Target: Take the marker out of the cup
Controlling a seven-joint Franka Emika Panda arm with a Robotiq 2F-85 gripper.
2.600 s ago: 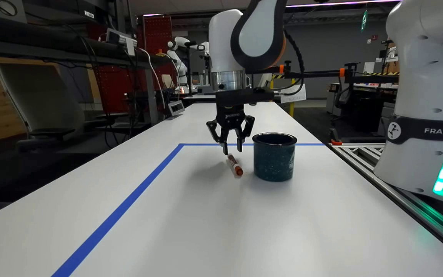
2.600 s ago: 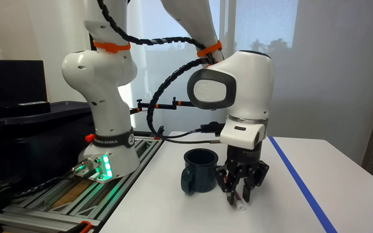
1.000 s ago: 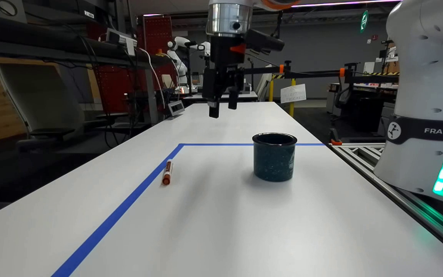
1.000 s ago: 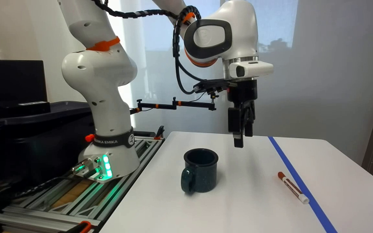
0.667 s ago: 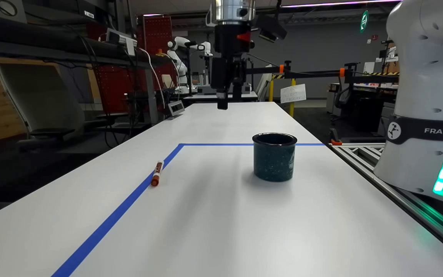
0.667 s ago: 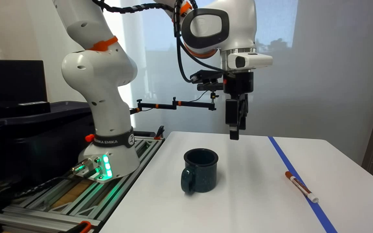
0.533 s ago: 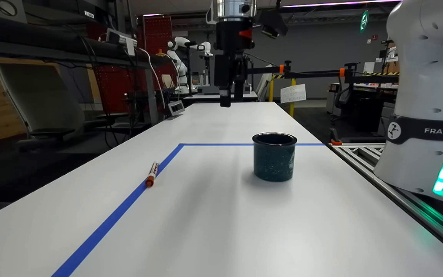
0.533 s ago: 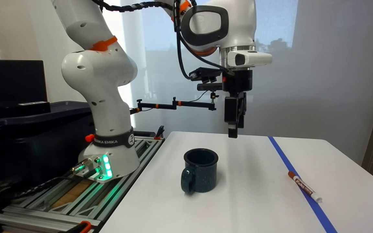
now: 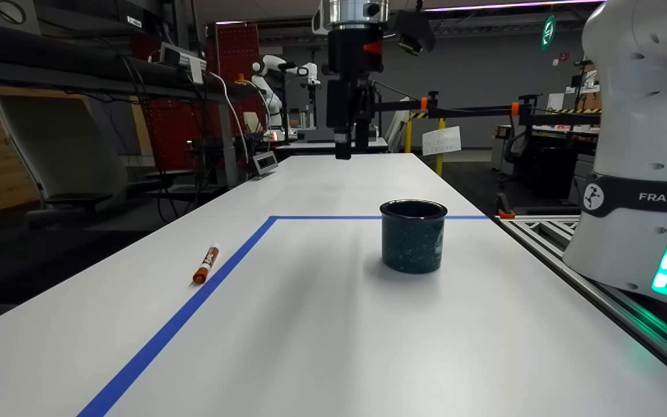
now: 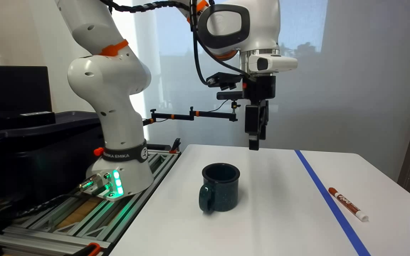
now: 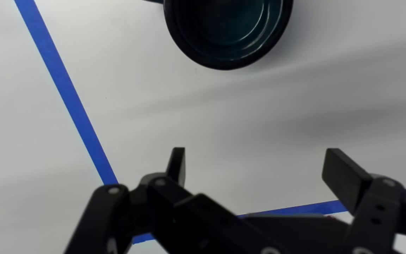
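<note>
The marker (image 9: pixel 206 265), white-bodied with a brown-orange cap, lies flat on the white table just outside the blue tape line. It shows as well in an exterior view at the right, the marker (image 10: pixel 348 204) slanting beside the tape. Upright on the table stands the dark teal cup (image 10: pixel 221 193), its handle facing outward; the wrist view catches part of its rim (image 11: pixel 226 65) and nothing shows in the visible inside. High above the table, apart from both, hangs my gripper (image 9: pixel 352 149). Seen from the wrist, the gripper (image 11: pixel 255 151) is spread wide with only tabletop between its fingers.
Blue tape (image 10: pixel 333 209) marks lines on the white table (image 9: pixel 333 347). The robot's base (image 10: pixel 119 177) stands on a metal frame (image 10: pixel 162 167) along one table side. A dark shelf (image 9: pixel 96 69) runs beyond the opposite side. Behind the arm is a black boom (image 10: pixel 212 115).
My gripper has risen from around the marker near the cup and turned. The marker has rolled away from the cup and across the blue tape to its outer side. The cup stays put.
</note>
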